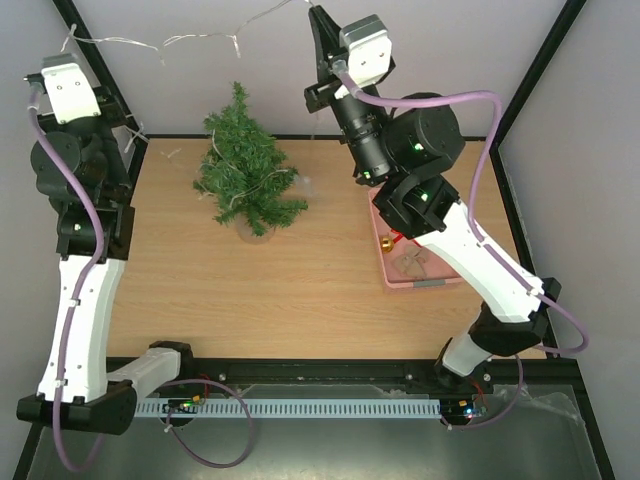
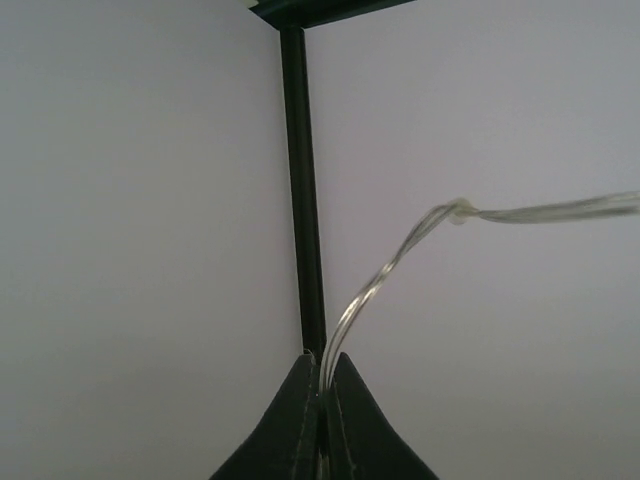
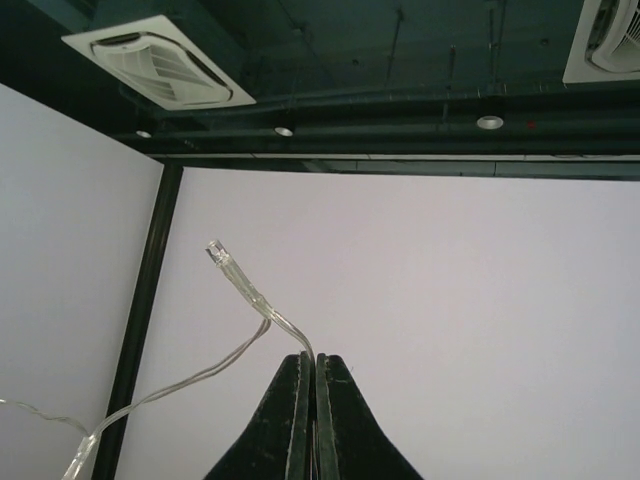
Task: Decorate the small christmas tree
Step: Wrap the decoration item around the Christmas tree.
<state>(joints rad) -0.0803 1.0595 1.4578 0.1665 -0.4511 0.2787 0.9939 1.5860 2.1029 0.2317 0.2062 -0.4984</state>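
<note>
Left gripper (image 2: 322,360) and right gripper (image 3: 315,360) are both pinched tight on the thin light string (image 2: 540,210), up high. The small christmas tree (image 1: 247,175) stands on the surface (image 1: 300,285) between them. It looks light and tippy with bendy branches, so I'd steady it by the base

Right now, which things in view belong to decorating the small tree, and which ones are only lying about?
For the job:
- small christmas tree
- light string, pinched by the left gripper and the right gripper
- pink basket with a gold bell

Only lying about:
- white slotted strip at the near edge
- ceiling vent
</note>
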